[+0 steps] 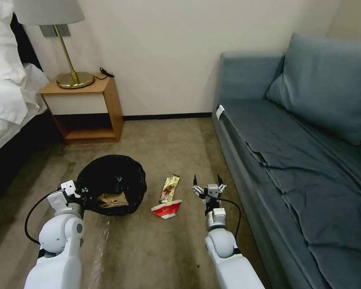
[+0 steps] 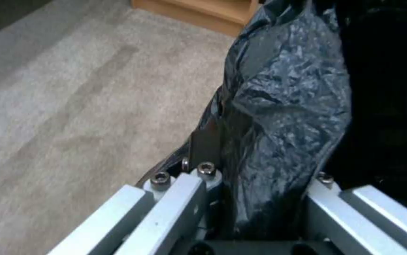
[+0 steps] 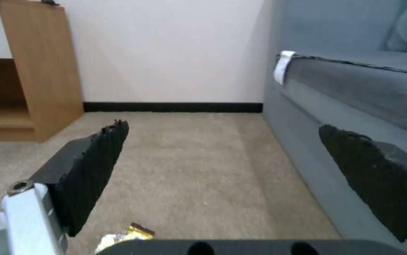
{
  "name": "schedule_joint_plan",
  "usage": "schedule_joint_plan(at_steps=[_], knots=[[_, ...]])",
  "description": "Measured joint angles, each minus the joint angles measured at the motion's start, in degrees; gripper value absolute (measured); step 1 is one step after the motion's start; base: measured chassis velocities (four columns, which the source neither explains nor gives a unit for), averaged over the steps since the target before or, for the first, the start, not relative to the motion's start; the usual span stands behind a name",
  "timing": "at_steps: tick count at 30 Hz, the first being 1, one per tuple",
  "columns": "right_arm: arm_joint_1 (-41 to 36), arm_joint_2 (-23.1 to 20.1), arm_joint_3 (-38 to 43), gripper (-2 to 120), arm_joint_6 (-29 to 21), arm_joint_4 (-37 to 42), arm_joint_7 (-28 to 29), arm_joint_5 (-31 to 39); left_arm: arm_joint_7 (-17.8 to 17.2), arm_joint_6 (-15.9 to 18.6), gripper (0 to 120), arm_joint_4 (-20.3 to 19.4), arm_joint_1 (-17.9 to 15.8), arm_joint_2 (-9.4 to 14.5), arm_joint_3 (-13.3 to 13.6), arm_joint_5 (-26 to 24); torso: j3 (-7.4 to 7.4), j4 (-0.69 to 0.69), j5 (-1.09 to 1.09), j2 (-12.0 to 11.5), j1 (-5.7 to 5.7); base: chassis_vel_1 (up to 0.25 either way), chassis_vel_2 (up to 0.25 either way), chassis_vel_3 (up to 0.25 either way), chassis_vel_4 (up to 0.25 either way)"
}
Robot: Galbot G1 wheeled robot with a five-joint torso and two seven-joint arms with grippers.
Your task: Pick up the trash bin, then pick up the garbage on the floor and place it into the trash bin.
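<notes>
The left gripper [image 1: 81, 192] has its fingers [image 2: 206, 141] closed on the rim of the trash bin [image 1: 111, 189], pinching the crinkly black bag folded over that rim; in the left wrist view one finger lies against the outside of the bag [image 2: 284, 106] and the plastic bunches between the two metal finger mounts. The grip sits at about 9 o'clock on the bin's round mouth as the head camera sees it. Inside the bin a crumpled brown paper bag [image 1: 113, 199] rests toward 6 o'clock.

The right gripper [image 1: 207, 181] has its fingers [image 3: 95, 170] spread wide with nothing between them, hovering low over the carpet [image 1: 156, 249] beside the sofa [image 1: 309, 160]. The right wrist view has bare carpet between the two dark pads, and a bit of the gold-yellow snack wrapper [image 3: 135, 232] just under the near finger.

On the floor between bin and right gripper lie two pieces of garbage: the gold-yellow snack wrapper [image 1: 170, 188] at roughly 3 o'clock from the bin, and the red-and-white wrapper [image 1: 167, 209] just nearer the robot, touching or nearly touching it. Both lie at about 9 o'clock from the right gripper.

Farther off, at 12 o'clock from the bin, stands a wooden nightstand [image 1: 88, 112] with a brass lamp [image 1: 70, 60] on top; a bed [image 1: 8, 92] lies at 10 o'clock.
</notes>
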Motion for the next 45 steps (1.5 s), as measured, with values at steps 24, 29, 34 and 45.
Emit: schedule_joint_plan(at_steps=[24,29,34,45], knots=[[6.5,-6.7,-10.0,100,0.0,-5.6,-2.7,3.0,-0.1,-0.9,2,0.6,-0.6,-2.2,0.2,0.8,-0.01,0.01,-0.01,0.0,0.0,-0.012,0.017,0.014,-0.013],[7.1,-6.5,-10.4,100,-0.5,-6.5,-2.7,3.4,0.0,-1.3,2,2.2,-1.5,-1.9,-0.2,0.9,-0.01,0.02,-0.01,0.0,0.0,0.0,0.0,0.0,0.0],[7.1,-6.5,-10.1,100,-0.9,-6.6,-3.0,3.4,0.0,-1.3,2,2.8,-2.2,-2.1,0.0,1.7,-0.01,0.02,-0.01,0.0,-0.01,0.0,0.0,0.0,0.0],[6.8,-6.9,-8.9,100,-1.0,-6.4,-4.3,3.4,-0.2,-1.1,2,2.7,-2.9,-2.9,0.9,3.0,-0.01,0.01,-0.01,0.0,-0.01,0.0,0.0,0.0,0.0]])
